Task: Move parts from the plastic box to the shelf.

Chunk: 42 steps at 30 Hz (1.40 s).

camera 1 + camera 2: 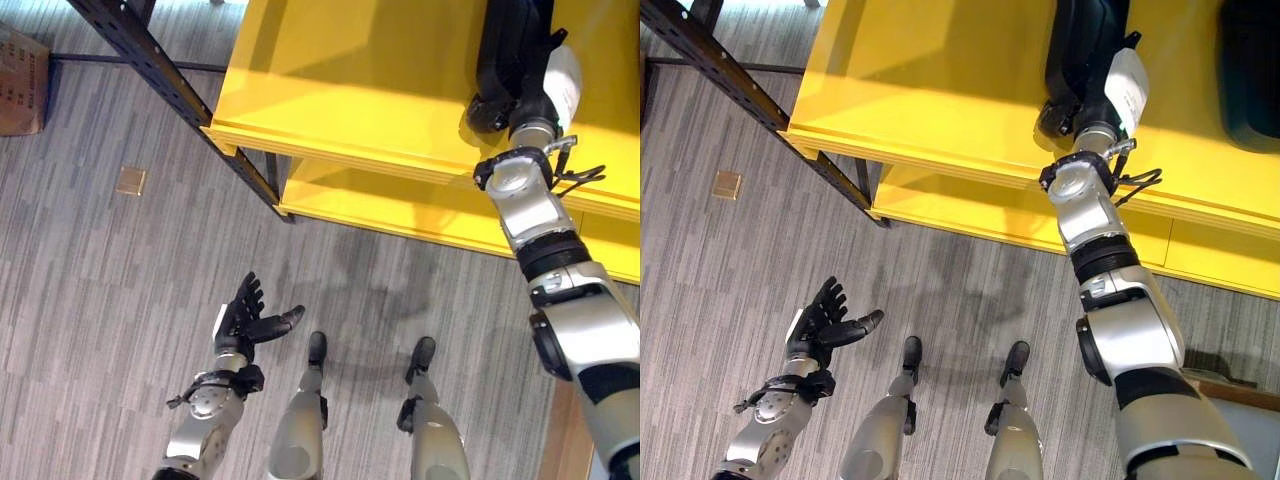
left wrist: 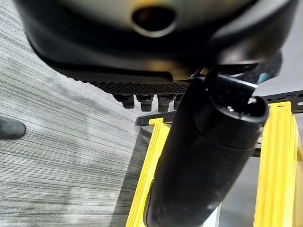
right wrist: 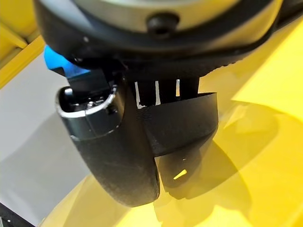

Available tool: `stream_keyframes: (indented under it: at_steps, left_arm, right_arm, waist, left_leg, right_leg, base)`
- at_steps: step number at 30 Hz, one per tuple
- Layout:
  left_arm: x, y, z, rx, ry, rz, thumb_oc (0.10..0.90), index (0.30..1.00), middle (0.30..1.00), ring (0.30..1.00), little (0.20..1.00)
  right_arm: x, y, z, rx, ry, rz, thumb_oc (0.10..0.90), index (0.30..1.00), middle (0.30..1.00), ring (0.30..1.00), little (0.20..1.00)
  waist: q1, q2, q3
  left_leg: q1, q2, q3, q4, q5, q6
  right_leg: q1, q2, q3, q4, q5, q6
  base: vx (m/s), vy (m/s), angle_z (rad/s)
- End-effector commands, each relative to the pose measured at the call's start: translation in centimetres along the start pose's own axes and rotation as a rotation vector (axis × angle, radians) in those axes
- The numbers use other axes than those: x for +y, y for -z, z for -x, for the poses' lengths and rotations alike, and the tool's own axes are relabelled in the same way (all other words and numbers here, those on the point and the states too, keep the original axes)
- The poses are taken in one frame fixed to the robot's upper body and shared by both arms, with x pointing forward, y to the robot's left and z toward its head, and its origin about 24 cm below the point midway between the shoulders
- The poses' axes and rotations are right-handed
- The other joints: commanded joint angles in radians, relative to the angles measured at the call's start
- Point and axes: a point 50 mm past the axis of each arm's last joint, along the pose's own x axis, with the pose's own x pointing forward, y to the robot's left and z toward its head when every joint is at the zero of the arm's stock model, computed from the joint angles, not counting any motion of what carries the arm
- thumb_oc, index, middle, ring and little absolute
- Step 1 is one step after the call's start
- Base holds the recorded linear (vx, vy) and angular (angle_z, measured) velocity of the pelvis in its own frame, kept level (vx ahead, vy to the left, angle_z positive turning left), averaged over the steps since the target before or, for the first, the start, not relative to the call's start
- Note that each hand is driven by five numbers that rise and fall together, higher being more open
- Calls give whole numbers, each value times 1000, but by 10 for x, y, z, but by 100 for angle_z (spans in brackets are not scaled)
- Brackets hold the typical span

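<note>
Grey striped floor [image 1: 100,280], yellow shelf [image 1: 350,90] at far right; right hand [image 1: 1080,90] over shelf top, fingers clamped round black part [image 3: 182,120]; left hand [image 1: 245,318] low at left, fingers spread, empty.

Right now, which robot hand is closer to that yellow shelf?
The right. The right robot hand is over the top board of the yellow shelf, gripping a black part there. The left robot hand hangs open above the floor, well away from the shelf.
</note>
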Motion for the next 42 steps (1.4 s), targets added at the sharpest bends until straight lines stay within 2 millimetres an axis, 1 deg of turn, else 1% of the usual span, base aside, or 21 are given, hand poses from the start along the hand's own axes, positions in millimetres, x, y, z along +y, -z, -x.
stream_keyframes:
  at_steps: [1,3,8,13,17,23,24,26,31,32,33,34,36,37,38,40,41,42]
  left_arm:
    - [4,-29,5,-153,27,-31,900,1000,1000,1000,1000]
    - [5,-28,5,-150,23,-29,900,1000,1000,1000,1000]
    - [6,-28,5,-148,16,-34,900,1000,1000,1000,1000]
    - [8,-28,5,-152,2,-37,900,1000,1000,1000,1000]
    - [10,-28,5,-149,-10,-45,900,1000,1000,1000,1000]
    - [12,-28,8,-151,-28,-58,900,1000,1000,1000,1000]
    - [12,-28,8,-153,-33,-60,900,1000,1000,1000,1000]
    - [13,-28,8,-153,-35,-63,900,1000,1000,1000,1000]
    - [12,-27,9,-152,-43,-76,900,1000,1000,1000,1000]
    - [12,-27,9,-152,-43,-76,900,1000,1000,1000,1000]
    - [11,-28,9,-155,-40,-80,900,1000,1000,1000,1000]
    - [11,-29,9,-163,-41,-83,900,1000,1000,1000,1000]
    - [10,-29,9,-168,-41,-84,900,1000,1000,1000,1000]
    - [10,-28,10,-169,-45,-88,900,1000,1000,1000,1000]
    - [11,-28,10,-167,-45,-89,900,1000,1000,1000,1000]
    - [11,-24,11,-152,-50,-90,900,1000,1000,1000,1000]
    - [11,-24,11,-151,-50,-90,900,1000,1000,1000,1000]
    - [13,-22,12,-143,-58,-90,900,1000,1000,1000,1000]
  right_arm:
    - [-22,-45,-9,-212,60,-7,900,1000,1000,1000,1000]
    - [-24,-50,-6,-233,74,-41,900,1000,1000,1000,1000]
    - [-25,-57,-1,-292,79,-48,900,1000,1000,1000,1000]
    - [-28,-76,13,-416,87,-70,900,1000,1000,1000,1000]
    - [-33,-86,25,-491,107,-98,900,1000,1000,1000,1000]
    - [-46,-105,43,-621,173,-146,900,1000,1000,1000,1000]
    - [-52,-109,48,-657,200,-152,900,1000,1000,1000,1000]
    - [-55,-111,51,-674,214,-155,900,1000,1000,1000,1000]
    - [-72,-120,69,-778,321,-157,900,1000,1000,1000,1000]
    - [-72,-120,69,-777,321,-157,900,1000,1000,1000,1000]
    - [-78,-122,73,-806,369,-134,900,1000,1000,1000,1000]
    - [-78,-124,80,-836,377,-146,900,1000,1000,1000,1000]
    - [-75,-122,88,-866,359,-141,900,1000,1000,1000,1000]
    - [-73,-113,98,-878,321,-147,900,1000,1000,1000,1000]
    - [-73,-112,99,-877,319,-147,900,1000,1000,1000,1000]
    - [-69,-96,106,-857,271,-129,900,1000,1000,1000,1000]
    - [-69,-96,106,-856,271,-129,900,1000,1000,1000,1000]
    - [-65,-78,114,-820,211,-139,900,1000,1000,1000,1000]
  waist:
    - [8,-44,-21]
    - [6,-45,-21]
    - [6,-46,-22]
    - [0,-47,-21]
    - [-3,-49,-23]
    - [-7,-54,-26]
    - [-12,-56,-27]
    - [-14,-57,-28]
    - [-22,-60,-31]
    - [-21,-60,-31]
    - [-23,-59,-31]
    - [-25,-60,-35]
    - [-31,-62,-42]
    - [-43,-68,-51]
    - [-42,-68,-53]
    - [-54,-75,-61]
    - [-53,-75,-61]
    - [-68,-80,-67]
  left_leg:
    - [69,30,-1,-5,-63,11]
    - [70,29,0,-4,-64,12]
    - [72,30,1,-4,-65,12]
    - [73,29,5,-4,-67,14]
    - [72,30,4,-4,-67,13]
    - [73,33,6,-3,-68,14]
    - [74,33,7,-3,-70,14]
    - [74,33,7,-3,-70,14]
    - [78,33,12,-1,-74,14]
    - [78,33,12,-1,-74,14]
    - [80,32,14,-1,-75,14]
    - [81,32,15,0,-77,13]
    - [86,32,16,1,-79,12]
    - [95,36,22,-1,-80,10]
    - [95,36,22,-2,-80,10]
    - [102,39,25,-3,-81,8]
    - [102,39,25,-3,-81,8]
    - [110,42,30,-3,-83,7]
  right_leg:
    - [0,-94,22,114,-38,81]
    - [1,-94,22,114,-39,80]
    - [1,-96,23,113,-39,81]
    - [-2,-96,27,115,-40,81]
    - [-2,-96,28,115,-43,80]
    - [-2,-97,29,115,-44,80]
    - [-2,-97,30,116,-45,80]
    - [-2,-97,31,116,-45,80]
    - [-2,-98,33,119,-48,81]
    - [-2,-98,33,119,-48,81]
    - [-1,-97,35,119,-48,81]
    - [1,-97,35,120,-49,82]
    - [5,-95,38,118,-49,82]
    - [11,-91,40,113,-48,83]
    - [11,-91,40,112,-48,83]
    - [18,-88,45,106,-47,84]
    - [18,-88,45,106,-47,84]
    - [24,-83,47,102,-47,84]
  base:
    - [0,0,0]
    - [0,0,0]
    - [0,0,0]
    - [0,0,0]
    - [0,0,0]
    - [0,0,0]
    - [0,0,0]
    - [0,0,0]
    - [0,0,0]
    - [0,0,0]
    - [0,0,0]
    - [0,0,0]
    - [0,0,0]
    - [0,0,0]
    - [0,0,0]
    - [0,0,0]
    - [0,0,0]
    - [28,-40,-11]
